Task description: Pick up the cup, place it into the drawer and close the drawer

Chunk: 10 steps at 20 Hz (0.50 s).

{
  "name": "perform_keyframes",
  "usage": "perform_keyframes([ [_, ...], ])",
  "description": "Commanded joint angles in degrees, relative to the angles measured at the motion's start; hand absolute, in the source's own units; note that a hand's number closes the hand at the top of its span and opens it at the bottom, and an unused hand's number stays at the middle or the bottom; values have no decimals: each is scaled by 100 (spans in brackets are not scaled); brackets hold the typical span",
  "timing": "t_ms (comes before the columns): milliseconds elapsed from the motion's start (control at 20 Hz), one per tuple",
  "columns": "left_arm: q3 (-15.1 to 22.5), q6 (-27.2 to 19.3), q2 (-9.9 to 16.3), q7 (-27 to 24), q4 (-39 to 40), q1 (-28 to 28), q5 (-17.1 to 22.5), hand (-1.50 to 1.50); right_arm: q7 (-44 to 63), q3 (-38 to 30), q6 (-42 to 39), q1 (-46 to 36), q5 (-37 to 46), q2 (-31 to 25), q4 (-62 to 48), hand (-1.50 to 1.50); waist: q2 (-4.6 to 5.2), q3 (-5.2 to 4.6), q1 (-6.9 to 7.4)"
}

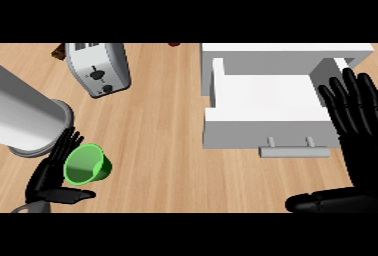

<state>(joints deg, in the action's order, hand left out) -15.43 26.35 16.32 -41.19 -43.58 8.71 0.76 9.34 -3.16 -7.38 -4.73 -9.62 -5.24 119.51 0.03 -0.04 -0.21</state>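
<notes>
The green cup (88, 164) stands upright on the wooden counter at the lower left, its mouth facing up. My left hand (46, 182) is right against its left side, fingers straight along the rim and thumb stretched out below it, not curled round it. The white drawer (266, 131) stands pulled open at the right, with nothing inside and its handle (296, 148) facing me. My right hand (363, 160) rests open at the right edge, fingers up over the drawer's right wall.
A silver toaster (98, 68) stands at the back left. A large grey cylindrical pot (28, 120) sits just above my left hand. The white cabinet top (288, 52) lies behind the drawer. Bare wood stretches between the cup and the drawer.
</notes>
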Motion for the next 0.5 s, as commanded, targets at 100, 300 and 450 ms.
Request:
perform_keyframes([
  [100, 115, 59, 49, -924, 1071, 472, -265, -150, -53, -151, -55, -155, -78, -65, -126, -150, 5, -1, -12],
  [300, 53, 346, 350, -1198, 1573, 741, -221, -150, 141, -56, 17, 2, -36, -26, 202, -150, 10, -5, -42],
  [450, 158, 520, 333, -1119, 1395, 637, -160, -150, -205, 569, 235, 298, 579, 403, 289, -150, 4, -3, -23],
])
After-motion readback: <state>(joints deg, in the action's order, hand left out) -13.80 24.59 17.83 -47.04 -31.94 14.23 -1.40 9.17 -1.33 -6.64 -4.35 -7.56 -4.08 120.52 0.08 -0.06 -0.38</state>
